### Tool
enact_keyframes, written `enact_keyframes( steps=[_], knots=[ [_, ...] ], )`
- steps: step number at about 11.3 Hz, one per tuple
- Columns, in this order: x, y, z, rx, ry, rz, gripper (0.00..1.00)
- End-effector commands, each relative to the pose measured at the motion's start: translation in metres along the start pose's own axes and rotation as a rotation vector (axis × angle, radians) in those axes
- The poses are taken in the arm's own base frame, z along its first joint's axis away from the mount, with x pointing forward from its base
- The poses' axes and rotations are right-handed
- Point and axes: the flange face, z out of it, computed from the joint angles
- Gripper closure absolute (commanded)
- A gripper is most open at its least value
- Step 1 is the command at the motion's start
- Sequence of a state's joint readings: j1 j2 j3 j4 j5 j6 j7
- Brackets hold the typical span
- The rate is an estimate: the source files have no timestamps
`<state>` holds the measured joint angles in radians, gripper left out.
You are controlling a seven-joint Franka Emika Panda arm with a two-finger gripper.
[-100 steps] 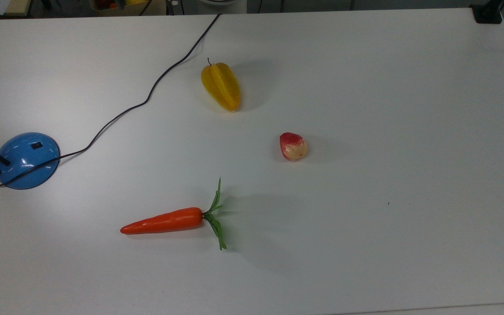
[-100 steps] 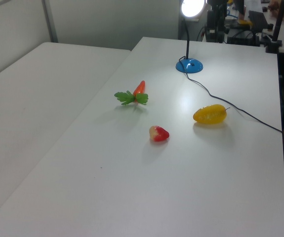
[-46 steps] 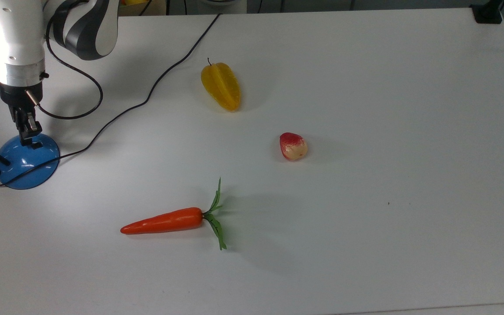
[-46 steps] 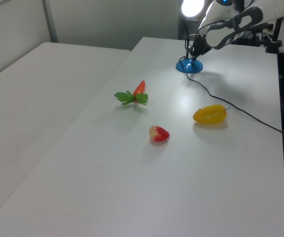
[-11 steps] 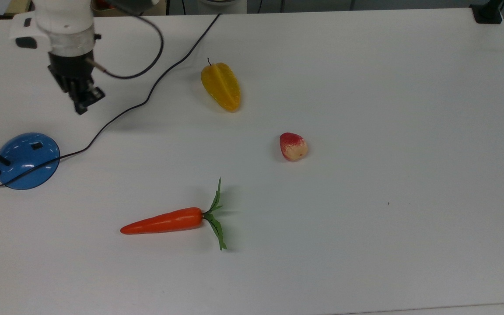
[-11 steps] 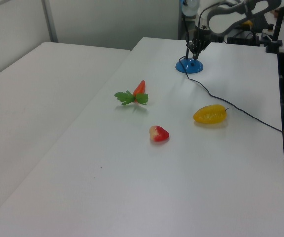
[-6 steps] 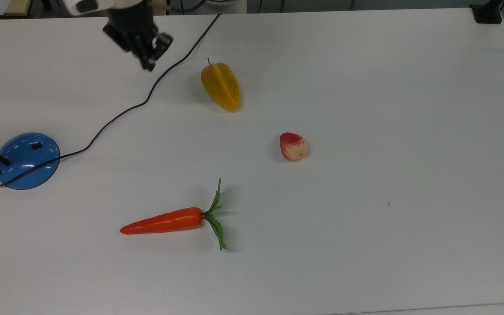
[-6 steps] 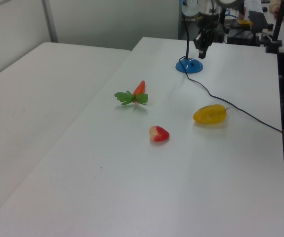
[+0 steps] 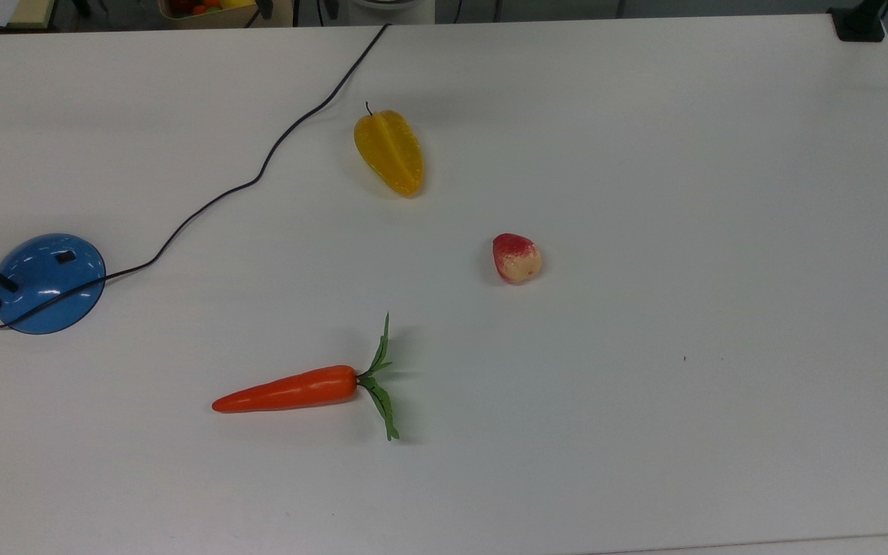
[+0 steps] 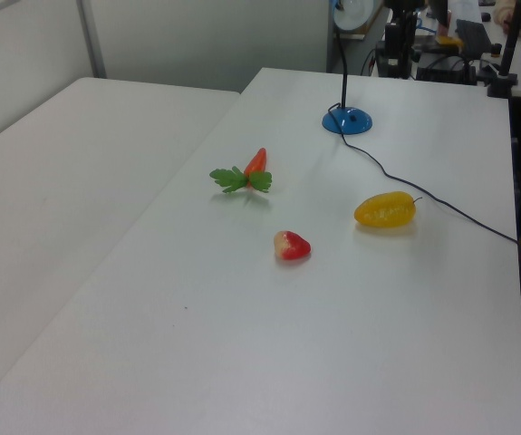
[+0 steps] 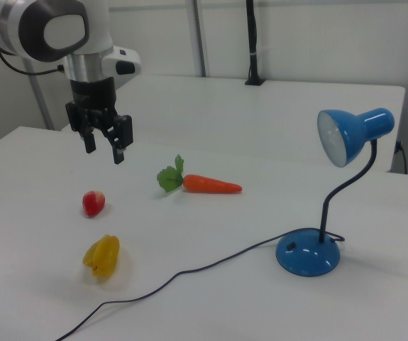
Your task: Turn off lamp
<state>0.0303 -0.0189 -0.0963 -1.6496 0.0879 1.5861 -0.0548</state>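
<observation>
The lamp's glossy blue base (image 9: 43, 287) sits at the top view's left edge, its small black switch (image 9: 65, 257) on top. Its black cord (image 9: 259, 173) runs off toward the table's far edge. In the right view the blue lamp head (image 11: 351, 135) stands on a thin black neck (image 11: 329, 209) and is dark. In the left view the base (image 10: 348, 120) is at the far end of the table. My gripper (image 11: 104, 152) hangs open and empty, high over the table near the right view's left, far from the lamp.
A yellow starfruit (image 9: 390, 151), a red-and-cream strawberry (image 9: 517, 258) and an orange carrot (image 9: 290, 389) with green leaves lie across the middle of the white table (image 9: 683, 231). A second white table (image 10: 52, 181) stands alongside in the left view.
The lamp, lit 4.1 s ago with my gripper on its switch, is now dark. My arm has lifted off the base and swung out of the top view.
</observation>
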Motion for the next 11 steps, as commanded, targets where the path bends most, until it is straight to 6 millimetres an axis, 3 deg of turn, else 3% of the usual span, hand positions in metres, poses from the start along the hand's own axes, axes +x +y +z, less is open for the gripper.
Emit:
enact_keyframes(
  steps=[1, 4, 11],
  knots=[
    [-0.0038, 0.0086, -0.0012, 0.006, -0.022, -0.004, 0.00],
    [0.0016, 0.0079, 0.0088, -0.014, -0.041, -0.010, 0.00],
    [0.0032, 0.0105, 0.0000, -0.016, -0.021, 0.027, 0.00]
  ],
)
